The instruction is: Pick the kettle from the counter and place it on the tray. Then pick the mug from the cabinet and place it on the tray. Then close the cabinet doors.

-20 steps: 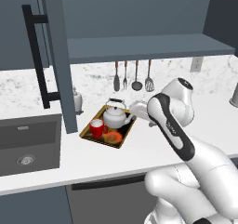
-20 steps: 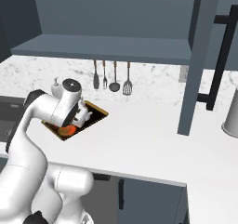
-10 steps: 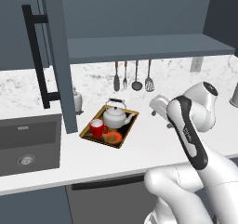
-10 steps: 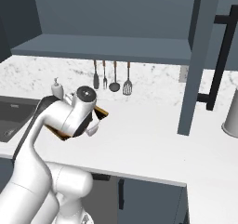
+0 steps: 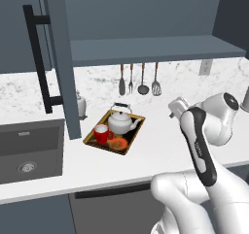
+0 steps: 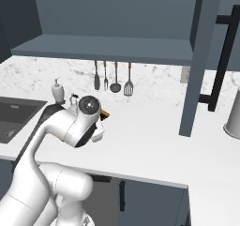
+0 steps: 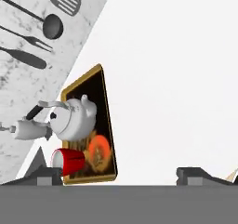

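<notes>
The golden-rimmed tray (image 5: 130,139) lies on the white counter (image 5: 155,150). On it stand the silvery kettle (image 5: 119,122) and, in front of the kettle to its left, the red mug (image 5: 101,133). The hand view shows the same tray (image 7: 105,107), kettle (image 7: 72,118) and mug (image 7: 69,161) ahead. My gripper (image 7: 121,175) is open, its tips wide apart with nothing between them. It hangs over bare counter to the right of the tray, apart from it (image 5: 175,109). Both cabinet doors stand open: the left door (image 5: 61,58) and the right door (image 6: 201,56). The cabinet shelf (image 5: 146,48) is bare.
A dark sink (image 5: 29,150) lies left of the tray, with a small white dispenser bottle (image 5: 80,104) behind it. Utensils (image 5: 138,80) hang on the back wall. A grey canister (image 6: 233,117) stands at the far right of the counter. My arm hides most of the tray in the right base view.
My arm has drawn back from the tray toward the right, with the gripper open. The kettle and the mug have stayed on the tray.
</notes>
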{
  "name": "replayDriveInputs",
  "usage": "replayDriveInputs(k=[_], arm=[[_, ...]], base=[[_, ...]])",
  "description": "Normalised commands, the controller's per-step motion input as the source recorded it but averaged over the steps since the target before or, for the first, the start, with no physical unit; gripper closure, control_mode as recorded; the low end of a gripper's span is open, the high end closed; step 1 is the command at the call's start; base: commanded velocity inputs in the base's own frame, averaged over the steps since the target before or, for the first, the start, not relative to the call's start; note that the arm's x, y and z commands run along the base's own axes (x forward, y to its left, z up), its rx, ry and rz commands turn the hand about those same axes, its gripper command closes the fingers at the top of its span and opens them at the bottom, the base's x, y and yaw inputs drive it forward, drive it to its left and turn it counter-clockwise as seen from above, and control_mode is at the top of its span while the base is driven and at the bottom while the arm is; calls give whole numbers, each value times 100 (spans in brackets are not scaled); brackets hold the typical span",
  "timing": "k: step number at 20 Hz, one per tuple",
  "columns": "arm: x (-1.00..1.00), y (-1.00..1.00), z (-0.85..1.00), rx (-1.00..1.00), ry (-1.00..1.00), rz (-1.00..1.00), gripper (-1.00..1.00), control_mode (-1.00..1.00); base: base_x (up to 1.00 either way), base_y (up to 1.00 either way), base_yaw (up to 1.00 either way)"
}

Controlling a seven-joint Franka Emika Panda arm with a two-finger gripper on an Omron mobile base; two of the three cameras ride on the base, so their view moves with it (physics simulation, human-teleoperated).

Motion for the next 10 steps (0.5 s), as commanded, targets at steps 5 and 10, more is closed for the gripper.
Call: replayDriveInputs(k=[5,10], arm=[[0,-38,0,10,-14,-20,100,-100],[0,-60,0,12,-15,-15,100,-100]], base=[[0,0,0],[0,0,0]])
